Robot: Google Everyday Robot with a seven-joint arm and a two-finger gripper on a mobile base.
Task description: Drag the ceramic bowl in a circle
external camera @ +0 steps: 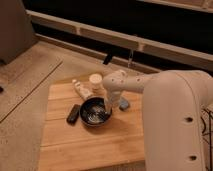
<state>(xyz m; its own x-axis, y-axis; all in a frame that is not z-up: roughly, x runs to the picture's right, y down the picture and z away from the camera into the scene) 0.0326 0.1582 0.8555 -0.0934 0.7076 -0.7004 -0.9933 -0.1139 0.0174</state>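
The ceramic bowl (pixel 94 111) is round, shallow and glossy black with pale ring glints inside. It sits on the wooden table (pixel 85 145), left of centre. My gripper (pixel 107 109) reaches down from the white arm (pixel 165 105) into the bowl's right side, touching its inner rim.
A small white round cup (pixel 95 80) stands behind the bowl. A pale bottle-like item (pixel 80 89) lies at the back left. A dark flat bar (pixel 73 113) lies left of the bowl. A blue-grey object (pixel 123 103) lies right of the gripper. The table's left edge drops to speckled floor (pixel 20 100).
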